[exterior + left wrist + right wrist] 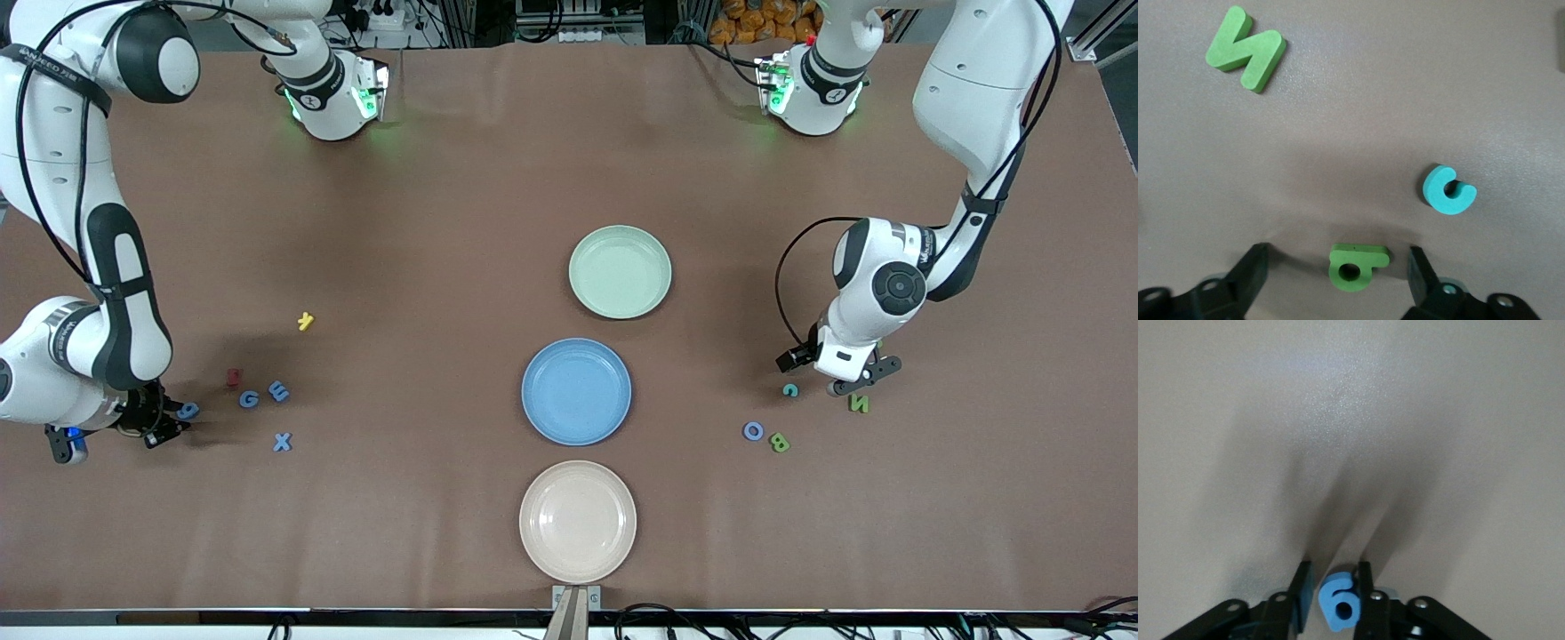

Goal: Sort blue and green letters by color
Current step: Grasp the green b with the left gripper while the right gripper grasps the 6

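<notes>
Front view looks down from high across the counter [444, 222], facing both bases; each wrist view hangs close above it, sharing letters nearby

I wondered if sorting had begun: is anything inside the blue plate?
Nothing: the blue plate shows only its bare dish. No letter lies in it, and neither arm covers it. What lies beneath it cannot be seen.

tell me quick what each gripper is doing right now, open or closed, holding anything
Left gripper: open, fingers either side of the green P on the table, not yet gripping.
Right gripper: partly open, closing on the blue piece, low at the table.
</notes>
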Controlling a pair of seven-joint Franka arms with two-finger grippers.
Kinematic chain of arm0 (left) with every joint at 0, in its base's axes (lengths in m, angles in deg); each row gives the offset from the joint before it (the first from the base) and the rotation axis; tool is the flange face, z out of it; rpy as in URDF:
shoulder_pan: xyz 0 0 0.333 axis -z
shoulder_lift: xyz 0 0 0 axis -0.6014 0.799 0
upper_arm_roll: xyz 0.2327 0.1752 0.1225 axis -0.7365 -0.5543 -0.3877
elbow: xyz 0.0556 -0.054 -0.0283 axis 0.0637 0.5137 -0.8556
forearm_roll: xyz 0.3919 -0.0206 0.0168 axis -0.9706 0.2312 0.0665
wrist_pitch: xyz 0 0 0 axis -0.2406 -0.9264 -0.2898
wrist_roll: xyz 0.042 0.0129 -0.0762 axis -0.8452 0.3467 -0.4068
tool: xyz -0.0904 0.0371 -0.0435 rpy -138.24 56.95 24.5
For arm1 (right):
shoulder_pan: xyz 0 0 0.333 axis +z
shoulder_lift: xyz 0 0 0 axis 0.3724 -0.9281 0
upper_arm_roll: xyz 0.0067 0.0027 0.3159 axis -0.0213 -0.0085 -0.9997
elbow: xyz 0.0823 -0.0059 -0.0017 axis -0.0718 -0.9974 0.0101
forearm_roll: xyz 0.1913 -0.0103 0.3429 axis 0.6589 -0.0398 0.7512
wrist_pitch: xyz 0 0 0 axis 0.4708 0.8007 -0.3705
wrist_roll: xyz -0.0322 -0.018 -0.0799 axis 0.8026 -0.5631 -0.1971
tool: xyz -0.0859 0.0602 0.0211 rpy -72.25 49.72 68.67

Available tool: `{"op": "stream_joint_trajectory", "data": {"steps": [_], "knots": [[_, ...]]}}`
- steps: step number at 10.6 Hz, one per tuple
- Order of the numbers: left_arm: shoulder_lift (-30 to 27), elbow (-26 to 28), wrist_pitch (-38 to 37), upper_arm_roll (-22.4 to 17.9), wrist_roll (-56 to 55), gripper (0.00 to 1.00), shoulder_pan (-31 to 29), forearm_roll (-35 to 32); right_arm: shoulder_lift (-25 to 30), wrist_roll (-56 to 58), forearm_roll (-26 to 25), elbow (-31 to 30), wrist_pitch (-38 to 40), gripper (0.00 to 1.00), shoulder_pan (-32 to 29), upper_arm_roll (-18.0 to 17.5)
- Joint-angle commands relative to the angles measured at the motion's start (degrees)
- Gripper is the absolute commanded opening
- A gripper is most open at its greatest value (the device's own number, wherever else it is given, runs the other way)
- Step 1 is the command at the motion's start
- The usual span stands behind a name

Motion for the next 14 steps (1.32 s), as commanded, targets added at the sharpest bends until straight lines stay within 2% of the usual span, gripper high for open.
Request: {"op": "stream_joint_trajectory", "data": {"steps": [1,2,5,6,7,8,9,10,11,12,14], "knots": [[-1.31,1.14,-0.03,0.03,-2.69,0.00,-0.09,-1.51,-0.12,1.13,0.58,-0.43,0.20,0.31,-0.38,-0.39],[-1.31,1.05,-0.12,0.12,-4.44,0.00,0.00,-1.51,-0.12,1.31,0.58,-0.43,0.20,0.24,-0.29,-0.39],[-1.31,1.05,-0.03,0.21,-4.54,0.00,0.00,-1.51,-0.12,3.84,0.58,-0.43,0.20,0.17,-0.38,-0.39],[-1.57,0.87,-0.12,0.21,-4.54,0.00,0.00,-1.51,-0.12,4.56,0.58,-0.43,0.20,0.12,-0.46,-0.47],[-2.18,0.26,-0.03,0.47,-4.63,0.00,0.08,-1.51,-0.12,4.56,0.58,-0.43,0.20,0.11,-0.47,-0.47],[-2.36,-0.96,-0.12,0.56,-4.98,0.00,0.87,-1.42,-0.12,4.56,0.58,-0.43,0.11,0.19,-0.38,-0.47],[-2.97,-1.23,-0.12,0.73,-5.59,0.00,1.31,-1.51,-0.12,4.48,0.67,-0.43,0.11,0.36,-0.46,-0.39],[-5.33,-1.06,-0.20,1.34,-6.21,0.00,1.84,-1.16,-0.12,4.47,0.67,-0.43,0.03,0.47,-0.47,-0.47],[-7.00,-1.32,-2.38,2.92,-7.35,0.00,1.84,-0.98,-0.12,4.47,0.67,-0.43,-0.15,0.48,-0.47,-0.47],[-7.46,-1.59,-4.66,5.28,-9.18,0.00,1.84,-0.90,-0.12,4.47,0.67,-0.52,-0.15,0.45,-0.29,-0.47],[-8.25,-1.41,-5.04,10.11,-16.02,0.00,1.93,-0.89,-0.12,4.47,0.67,-1.05,-0.33,0.42,-0.11,-0.56]]}}
